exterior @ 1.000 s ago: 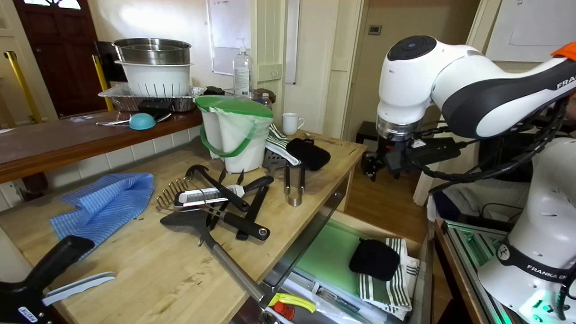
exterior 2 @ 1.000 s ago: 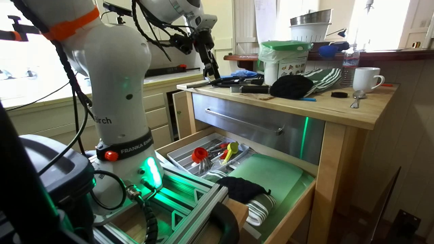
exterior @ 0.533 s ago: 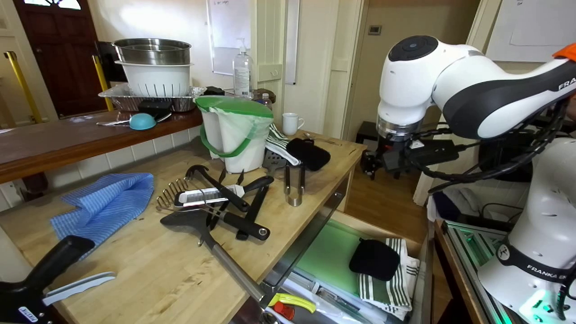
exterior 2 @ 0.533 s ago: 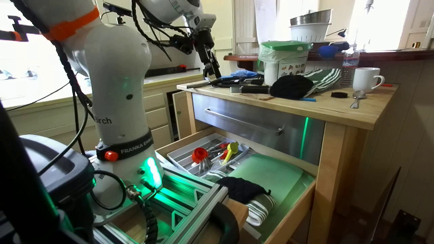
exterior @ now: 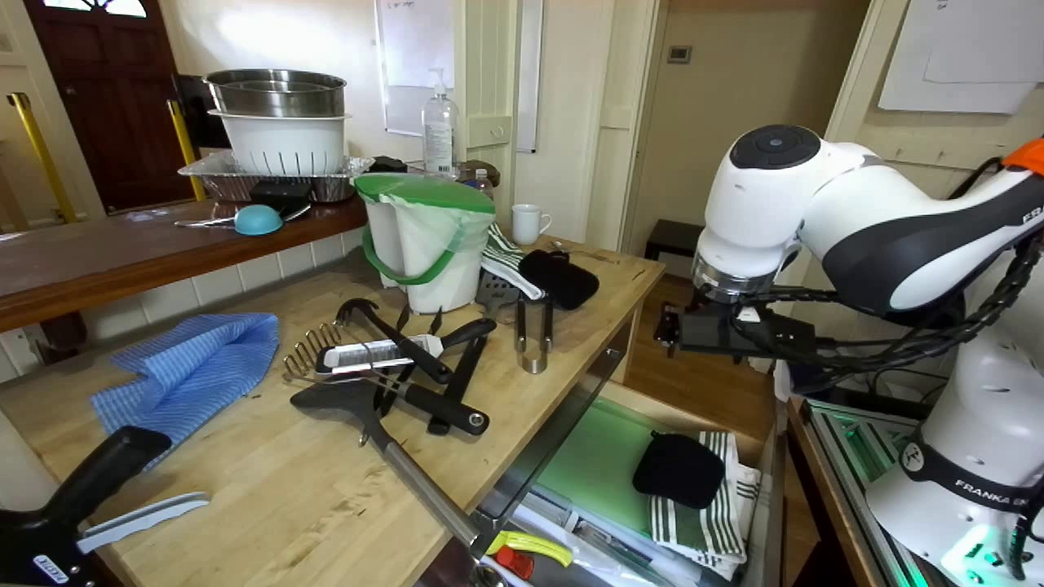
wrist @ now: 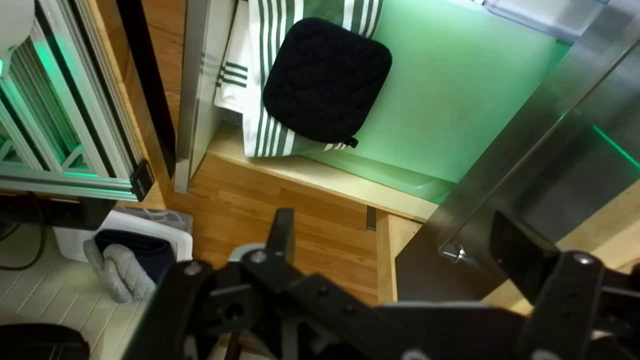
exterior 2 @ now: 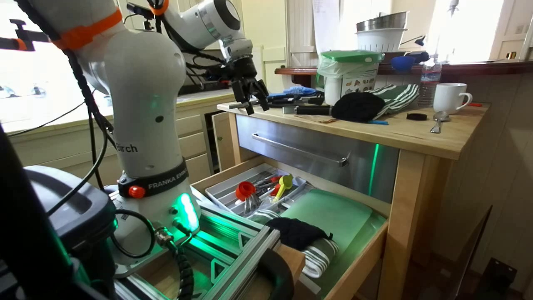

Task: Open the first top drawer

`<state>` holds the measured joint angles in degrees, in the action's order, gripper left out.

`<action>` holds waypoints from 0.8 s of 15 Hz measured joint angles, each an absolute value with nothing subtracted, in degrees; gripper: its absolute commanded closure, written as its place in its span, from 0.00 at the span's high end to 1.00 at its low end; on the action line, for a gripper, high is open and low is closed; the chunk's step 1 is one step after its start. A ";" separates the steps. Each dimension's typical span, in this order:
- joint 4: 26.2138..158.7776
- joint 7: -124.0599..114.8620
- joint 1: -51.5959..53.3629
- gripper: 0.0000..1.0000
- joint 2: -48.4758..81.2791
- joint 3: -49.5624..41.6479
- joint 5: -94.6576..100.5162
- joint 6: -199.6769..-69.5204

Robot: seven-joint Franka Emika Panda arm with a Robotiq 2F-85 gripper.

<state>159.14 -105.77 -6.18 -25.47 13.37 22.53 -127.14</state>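
The top drawer (exterior 2: 329, 143) is shut under the wooden tabletop. Its steel front carries a long bar handle (exterior 2: 297, 148). The front also shows in an exterior view (exterior: 563, 416) and in the wrist view (wrist: 520, 195), where one end of the handle (wrist: 453, 251) shows. The drawer's inside is hidden. My gripper (exterior 2: 258, 111) is open and empty, near tabletop height, on the robot's side of the drawer front and apart from the handle. In the wrist view the fingers (wrist: 392, 220) stand wide apart; the handle end shows between them, beyond the fingertips.
A lower drawer (exterior 2: 362, 258) stands open below, with a green lining, a black pot holder (exterior 2: 297, 231), a striped towel and a utensil tray. Utensils (exterior: 440, 408) lie on the tabletop, and one long handle overhangs its edge. A green-lidded bin (exterior: 424, 244) stands there.
Between half a second ago and now the arm has come down and a little back towards its base. The gripper has turned so its spread fingers show. The top drawer has not moved.
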 measured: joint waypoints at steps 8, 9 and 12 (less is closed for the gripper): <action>158.92 -91.50 -2.38 1.00 -11.35 7.31 9.92 -139.55; 158.81 -90.97 -2.36 1.00 -10.17 7.22 9.70 -139.56; 158.44 -91.15 -2.21 1.00 -9.38 7.12 9.43 -140.27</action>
